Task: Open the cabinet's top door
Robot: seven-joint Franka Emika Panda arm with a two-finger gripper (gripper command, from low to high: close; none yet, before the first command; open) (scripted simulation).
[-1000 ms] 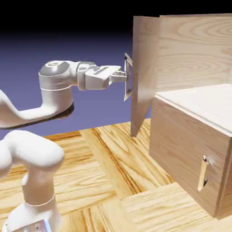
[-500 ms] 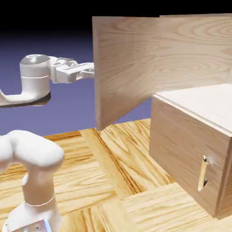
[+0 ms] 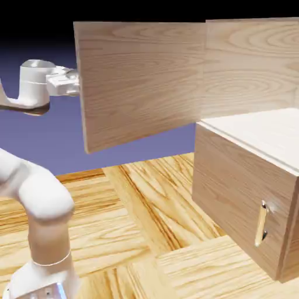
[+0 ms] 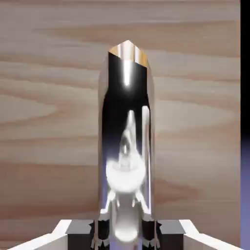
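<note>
Wood-plank table (image 3: 140, 233) before blue-violet backdrop (image 3: 35, 140)

The swung-out top door (image 3: 140, 82) leaves the cabinet (image 3: 245, 193) front open; open tabletop (image 3: 117, 228) below seems passable.

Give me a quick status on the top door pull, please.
End effector shut on the top door's handle. Top door swung wide open from the cabinet. Nothing in the way.

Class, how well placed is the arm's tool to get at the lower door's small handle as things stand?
Probably not right away: the tool is shut on the top door's handle, and the lower door's handle sits far off, though nothing blocks it.
</note>
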